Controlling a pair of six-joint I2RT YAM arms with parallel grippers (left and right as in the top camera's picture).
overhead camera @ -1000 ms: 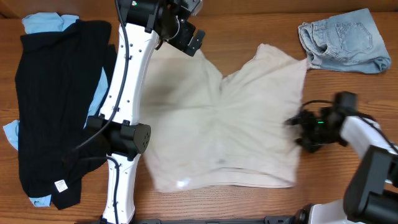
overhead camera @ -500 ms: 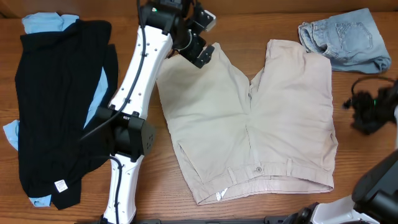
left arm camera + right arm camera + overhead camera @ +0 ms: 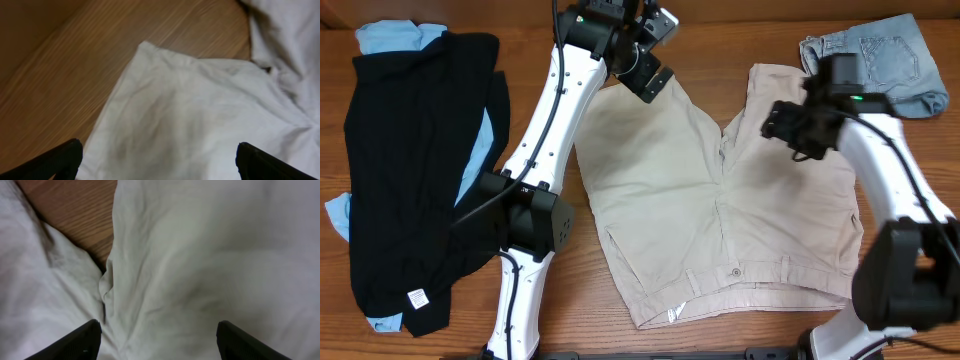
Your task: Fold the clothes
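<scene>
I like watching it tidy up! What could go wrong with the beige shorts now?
The right end effector is open over the beige shorts, near the split between the legs, so it might pinch both legs and bunch them. The left end effector is open at a leg's far corner and could grab only the top layer. The denim shorts lie close by and might get dragged along.

The beige shorts are matt woven cloth, softly creased. Under them the table is smooth, grained wood with a faint sheen. Left of the shorts, the black garment looks ribbed and matt. Between it and the shorts, the left arm's shell is glossy white plastic. Right of the shorts lies faded, coarse denim.
</scene>
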